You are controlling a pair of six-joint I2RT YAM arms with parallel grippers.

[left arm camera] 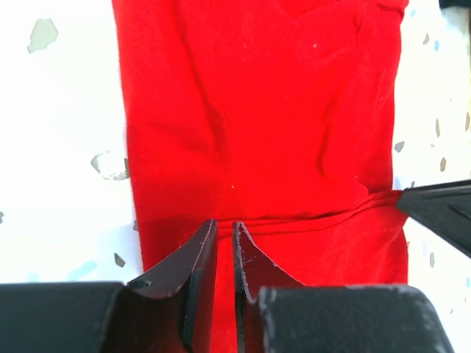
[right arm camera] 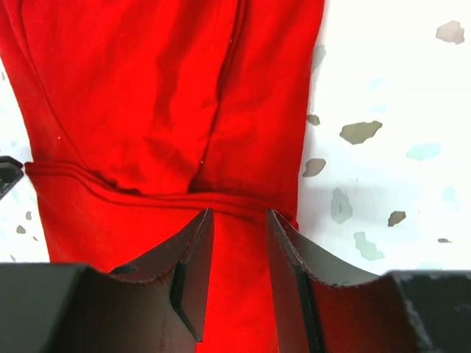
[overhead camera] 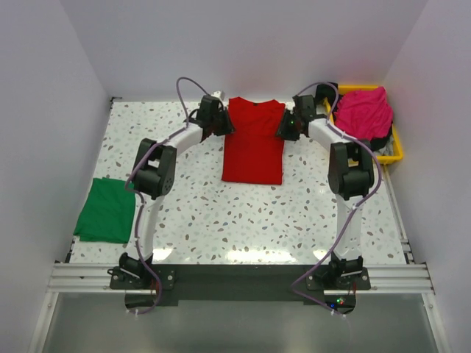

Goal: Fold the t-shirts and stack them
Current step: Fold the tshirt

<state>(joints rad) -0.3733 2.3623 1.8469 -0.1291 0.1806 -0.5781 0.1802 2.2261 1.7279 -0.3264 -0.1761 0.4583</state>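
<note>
The left end effector [left arm camera: 224,226] rests on the red t-shirt [overhead camera: 254,143] at its left edge, about midway along, jaws a slit apart; I cannot tell whether it has a grip. The right end effector [right arm camera: 239,215], part open, is at the right edge, about midway along, unclamped. The shirt lies far-centre on the desk [overhead camera: 221,220]. Both edges should be pinched level, then drawn near together.

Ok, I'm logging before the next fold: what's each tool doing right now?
Left tool: all but closed, apparently pinching the red shirt.
Right tool: open, over the same shirt, not gripping it.
</note>
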